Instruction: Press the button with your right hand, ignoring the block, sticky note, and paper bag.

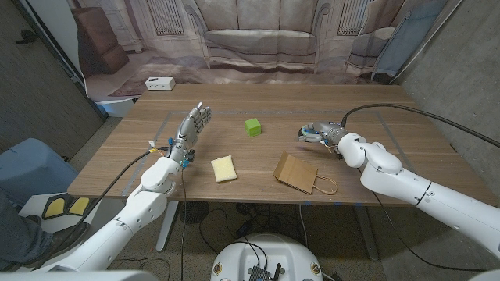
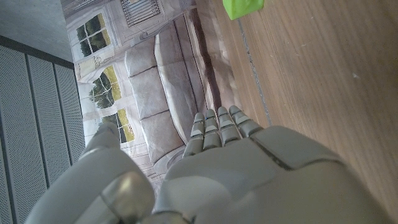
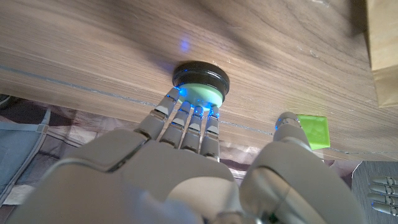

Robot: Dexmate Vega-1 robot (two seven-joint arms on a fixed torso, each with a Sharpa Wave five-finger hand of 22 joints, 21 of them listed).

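The button (image 3: 202, 84) is a round black base with a lit green cap, standing on the wooden table (image 1: 234, 203) right of centre. My right hand (image 1: 324, 134) reaches over it from the right. In the right wrist view the fingertips (image 3: 186, 112) of that hand (image 3: 186, 168) touch the near edge of the green cap, with a blue glow on them. It holds nothing. At the table's left side my left hand (image 1: 191, 126) stands with its fingers straight and together (image 2: 217, 127), empty.
A green block (image 1: 252, 126) sits at the table's middle, left of the button. Nearer the front edge a yellow sticky note (image 1: 223, 168) lies, with a brown paper bag (image 1: 297, 172) on its side just in front of my right hand. A white box (image 1: 160, 83) stands at the far left corner.
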